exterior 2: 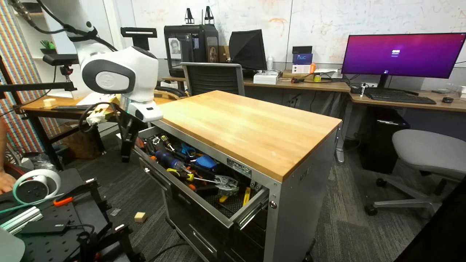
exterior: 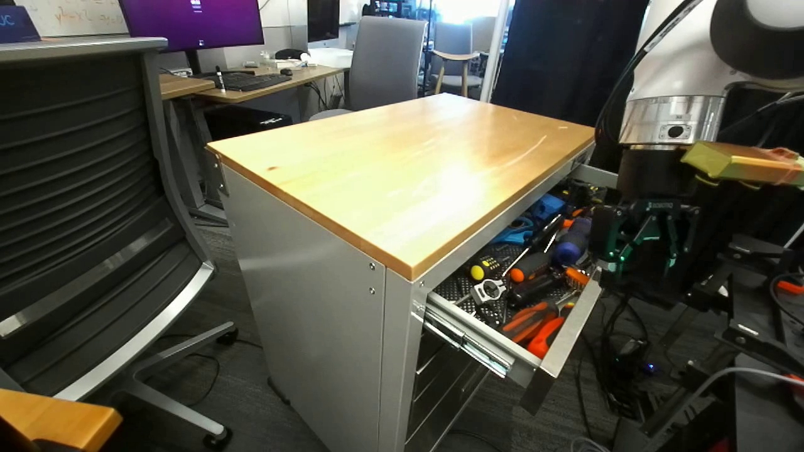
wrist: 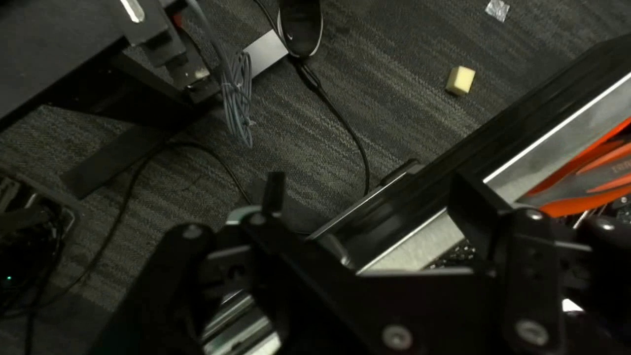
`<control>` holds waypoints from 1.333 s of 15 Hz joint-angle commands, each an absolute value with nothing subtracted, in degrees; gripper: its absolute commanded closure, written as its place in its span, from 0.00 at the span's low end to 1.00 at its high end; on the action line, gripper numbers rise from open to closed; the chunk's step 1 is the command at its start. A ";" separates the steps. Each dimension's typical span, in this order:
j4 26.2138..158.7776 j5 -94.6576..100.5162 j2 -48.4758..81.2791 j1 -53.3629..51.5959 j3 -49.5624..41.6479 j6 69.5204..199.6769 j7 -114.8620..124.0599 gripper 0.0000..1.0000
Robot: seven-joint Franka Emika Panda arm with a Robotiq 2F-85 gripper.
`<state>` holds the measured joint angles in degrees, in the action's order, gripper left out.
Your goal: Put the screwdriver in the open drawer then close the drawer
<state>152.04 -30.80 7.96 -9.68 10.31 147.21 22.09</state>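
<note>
The top drawer [exterior: 575,323] of the grey cabinet is pulled open and full of tools. Its front also shows in an exterior view [exterior 2: 185,193] and the wrist view [wrist: 411,251]. A stubby yellow and black handle, which looks like the screwdriver [exterior: 483,268], lies inside the drawer; it appears small in an exterior view [exterior 2: 166,141]. It does not show in the wrist view. My gripper [wrist: 372,199] is open and empty, fingers apart, with the drawer's front edge running between them in the picture. In both exterior views the gripper [exterior: 644,254] [exterior 2: 127,145] hangs beside the drawer front.
The light wooden top [exterior: 402,169] overhangs the drawer. Orange-handled tools [exterior: 534,326] lie heaped in it. A black equipment table [exterior 2: 54,218] stands across from the drawer front. A yellow block [wrist: 461,80] and cables lie on the floor; a person's shoe [wrist: 299,29] is near.
</note>
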 commanded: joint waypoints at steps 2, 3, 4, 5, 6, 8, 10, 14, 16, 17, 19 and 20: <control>151.83 -29.62 7.39 -8.81 10.12 140.88 17.11 0.56; 151.35 -27.34 8.76 -9.24 9.78 141.71 17.92 0.65; 150.88 -24.13 10.33 -9.86 9.42 143.84 19.42 0.72; 150.32 -21.42 11.63 -10.11 9.19 144.93 19.71 0.81; 149.88 -16.82 13.22 -10.99 8.71 148.01 21.45 0.87; 148.78 -8.41 15.68 -12.78 7.29 153.57 24.38 1.00; 147.50 -0.39 17.31 -15.46 5.09 157.68 27.88 1.00; 143.96 16.89 17.00 -22.97 -0.47 160.16 39.55 1.00; 141.95 23.81 17.55 -25.83 -2.89 162.49 44.46 1.00; 141.16 27.71 18.01 -27.42 -4.45 163.43 47.17 1.00; 139.61 36.07 19.30 -30.87 -8.01 165.48 52.91 1.00; 138.64 40.19 19.95 -32.43 -9.85 166.65 55.85 1.00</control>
<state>143.29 30.40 17.10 -27.32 -4.56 161.92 48.34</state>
